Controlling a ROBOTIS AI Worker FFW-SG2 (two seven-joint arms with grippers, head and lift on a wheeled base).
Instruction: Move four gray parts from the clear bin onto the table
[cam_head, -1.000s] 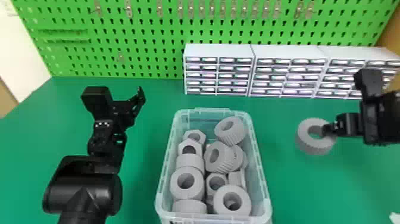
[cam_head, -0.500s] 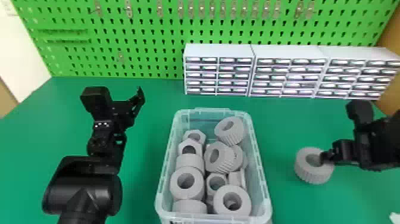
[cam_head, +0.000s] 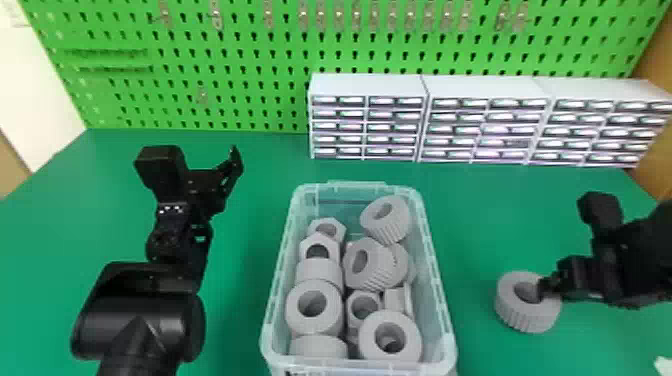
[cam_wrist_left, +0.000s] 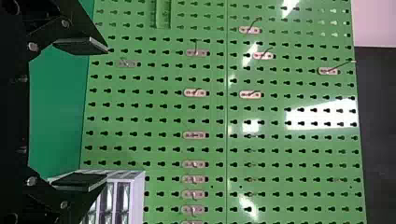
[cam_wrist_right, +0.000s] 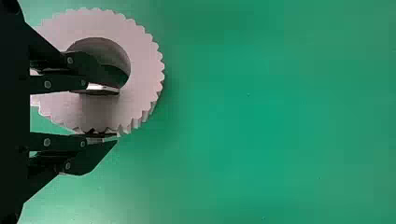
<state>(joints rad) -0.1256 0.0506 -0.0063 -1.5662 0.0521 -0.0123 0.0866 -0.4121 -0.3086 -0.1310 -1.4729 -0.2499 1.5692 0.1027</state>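
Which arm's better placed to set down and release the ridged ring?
Right, I'd say: the right gripper holds the ridged ring by its wall, right of the bin. The left gripper is open, left of the bin.

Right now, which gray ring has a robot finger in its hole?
The ridged ring outside the clear bin, pinched by the right end effector; the other gray parts lie inside the bin.

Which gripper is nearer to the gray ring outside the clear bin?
Right. The right gripper is at the gray ring, one finger in its hole, the other outside its ridged edge. The left gripper hangs away from it, left of the clear bin.
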